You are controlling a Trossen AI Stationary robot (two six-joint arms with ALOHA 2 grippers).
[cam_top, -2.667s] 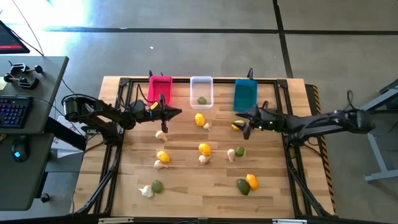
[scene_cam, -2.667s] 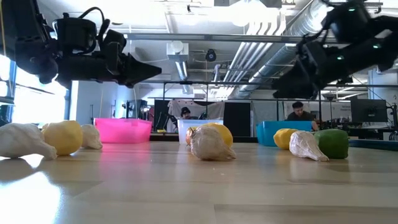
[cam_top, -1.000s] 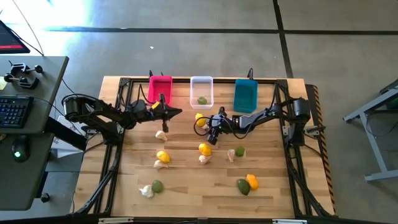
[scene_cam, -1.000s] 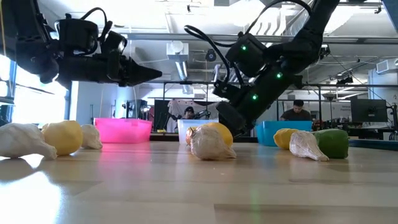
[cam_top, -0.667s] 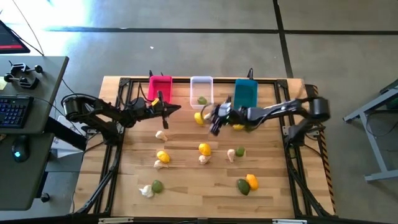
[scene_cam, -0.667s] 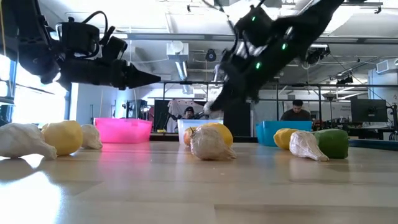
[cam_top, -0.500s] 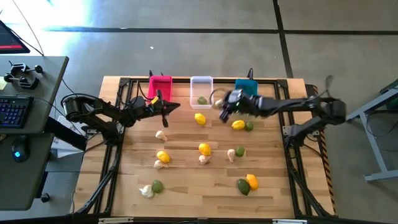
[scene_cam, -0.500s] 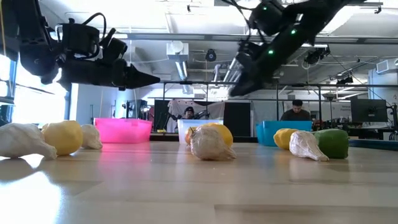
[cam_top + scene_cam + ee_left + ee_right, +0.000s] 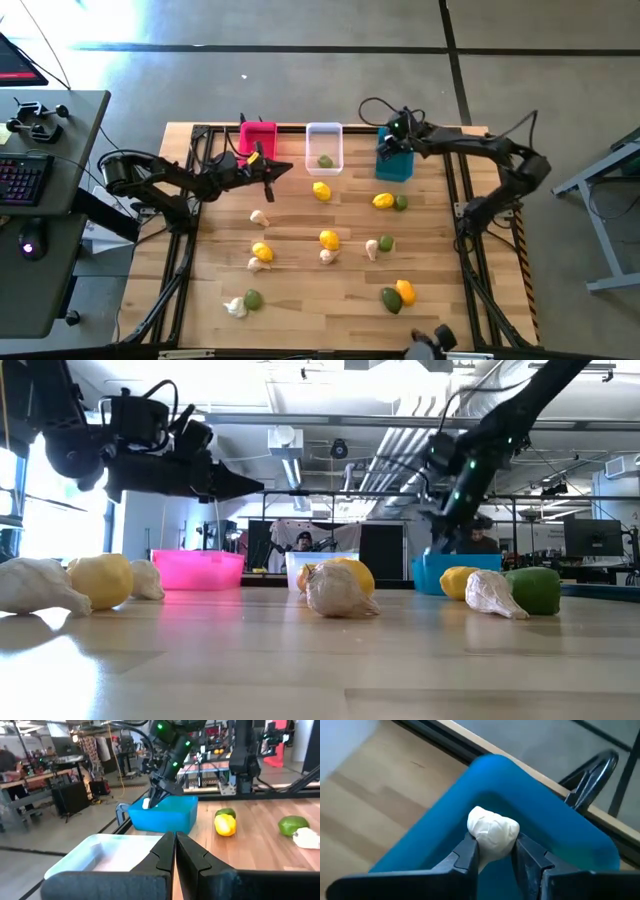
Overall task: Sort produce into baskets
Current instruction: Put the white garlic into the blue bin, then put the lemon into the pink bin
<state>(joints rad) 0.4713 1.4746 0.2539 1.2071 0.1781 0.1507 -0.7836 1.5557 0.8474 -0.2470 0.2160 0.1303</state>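
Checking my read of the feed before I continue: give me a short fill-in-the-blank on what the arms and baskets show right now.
1. The right gripper holds a piece of ____.
2. It hovers over the ____ basket.
3. The white basket holds one ____ piece.
4. The left gripper is ____.

Missing words: garlic; blue; green; shut

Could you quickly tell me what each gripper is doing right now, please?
Left gripper: shut, holding nothing, hovering near the white basket.
Right gripper: shut on a garlic piece, above the teal basket.
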